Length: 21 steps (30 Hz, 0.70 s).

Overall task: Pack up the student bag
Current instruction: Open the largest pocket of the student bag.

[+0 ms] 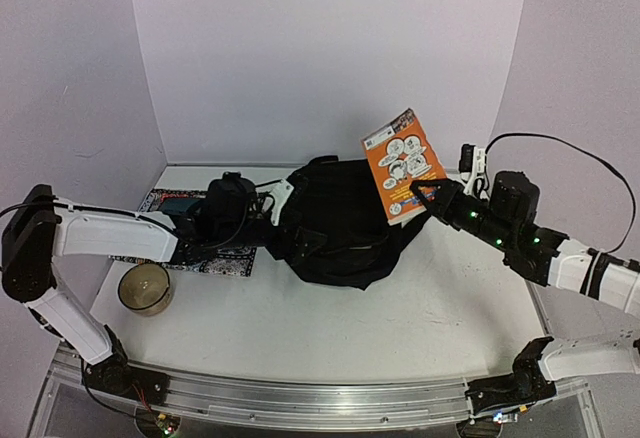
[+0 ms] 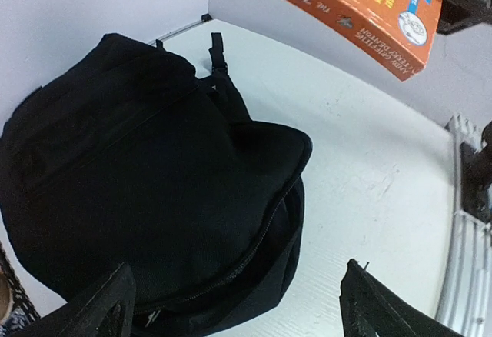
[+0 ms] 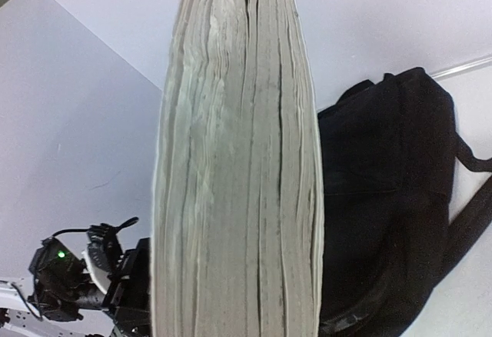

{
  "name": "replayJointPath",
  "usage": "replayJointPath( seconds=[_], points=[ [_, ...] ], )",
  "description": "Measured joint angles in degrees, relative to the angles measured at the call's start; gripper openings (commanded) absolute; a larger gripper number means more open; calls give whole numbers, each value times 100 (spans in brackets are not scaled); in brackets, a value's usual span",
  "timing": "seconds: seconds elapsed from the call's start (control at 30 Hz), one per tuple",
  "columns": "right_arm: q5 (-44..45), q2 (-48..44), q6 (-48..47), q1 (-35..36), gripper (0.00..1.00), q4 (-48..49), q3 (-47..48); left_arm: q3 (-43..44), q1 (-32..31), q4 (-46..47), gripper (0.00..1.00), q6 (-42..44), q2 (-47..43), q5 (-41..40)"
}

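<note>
Your 2 arms match: the left arm [image 1: 100,233] and right arm [image 1: 575,263] wear white shells between black joints. 3 green lights [image 1: 497,241] dot the right arm's black forearm, a thin black cable [image 1: 545,136] loops above it, and black bases [image 1: 505,393] anchor both.

You see an orange book [image 1: 403,166] with white cartoon panels in the right gripper [image 1: 426,196], its page edges pale grey-cream. Ahead of the left gripper [image 2: 238,306] the bag [image 2: 138,175] is plain black. Behind it, the notebook [image 1: 228,261] is dark teal.
</note>
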Motion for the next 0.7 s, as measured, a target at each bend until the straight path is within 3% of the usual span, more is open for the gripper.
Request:
replayJointPath(
  seconds=[0.3,0.53,0.7],
  points=[
    [44,-125,-148,-7,0,-794,0,809,-754,-483,96,1797,897,-1460],
    [42,-293,-184,-7,0,-913,0,1360,-1023,-591,95,2483,1727,-2353],
    [42,-346,-226,-7,0,-987,0,1657,-1092,-480,86,2745,2119,-3224]
  ],
)
